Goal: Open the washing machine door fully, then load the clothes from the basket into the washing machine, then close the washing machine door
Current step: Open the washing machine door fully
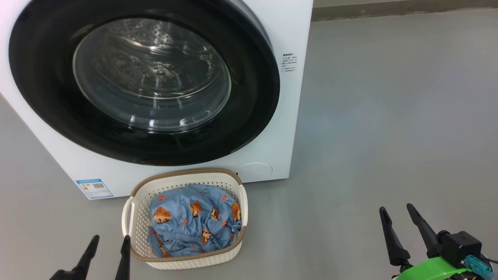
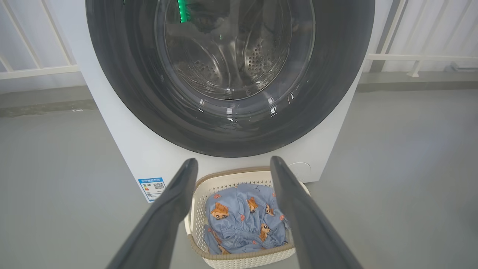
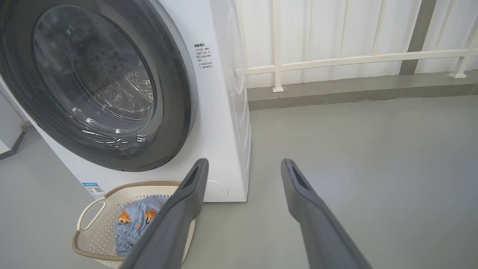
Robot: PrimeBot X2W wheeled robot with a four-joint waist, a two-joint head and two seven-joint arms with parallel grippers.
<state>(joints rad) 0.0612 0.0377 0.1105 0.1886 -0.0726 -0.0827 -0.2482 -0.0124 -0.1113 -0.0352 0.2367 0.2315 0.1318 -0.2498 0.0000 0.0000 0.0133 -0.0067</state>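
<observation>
The white washing machine (image 1: 286,35) stands ahead with its round black-rimmed washing machine door (image 1: 42,101) shut against the front; the steel drum shows through the glass. On the floor just before it sits the cream basket (image 1: 136,217), holding the blue printed clothes (image 1: 194,221). My left gripper (image 1: 110,241) is open and empty at the basket's near left corner. My right gripper (image 1: 397,210) is open and empty, well to the right of the basket over bare floor. In the left wrist view the door (image 2: 123,93), basket (image 2: 199,213) and clothes (image 2: 242,220) lie straight ahead of my left gripper (image 2: 233,164).
Grey floor (image 1: 389,116) spreads wide to the right of the machine. A white railing (image 3: 336,59) and white wall run behind. A blue label sticker (image 1: 94,188) marks the machine's lower left front. The right wrist view has the basket (image 3: 93,231) at lower left.
</observation>
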